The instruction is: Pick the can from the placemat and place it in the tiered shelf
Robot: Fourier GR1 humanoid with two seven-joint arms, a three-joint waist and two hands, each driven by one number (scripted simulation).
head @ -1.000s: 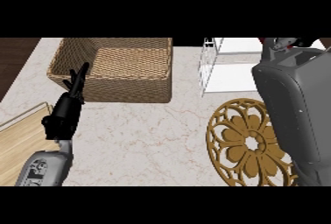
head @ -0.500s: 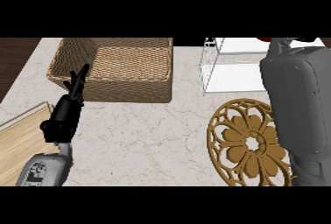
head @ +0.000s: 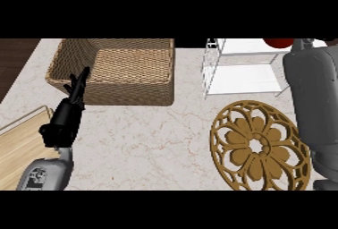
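Observation:
A round golden openwork placemat (head: 260, 145) lies on the marble counter at the right, with nothing standing on it. Behind it stands the white wire tiered shelf (head: 241, 71). A small piece of a red can (head: 277, 42) shows at the picture's top edge, above the shelf's right part. My right forearm (head: 314, 98) rises along the right side to that spot, and its hand is cut off at the top edge. My left hand (head: 66, 116) rests at the left, open with fingers pointing up, in front of the basket.
A large wicker basket (head: 119, 69) stands at the back left, next to the shelf. A wooden board (head: 20, 147) lies at the lower left edge. Bare marble counter (head: 152, 143) lies between the left hand and the placemat.
My right forearm has shifted a little to the right, uncovering more of the shelf and the placemat. The red can stays at the top edge. The left hand has not moved.

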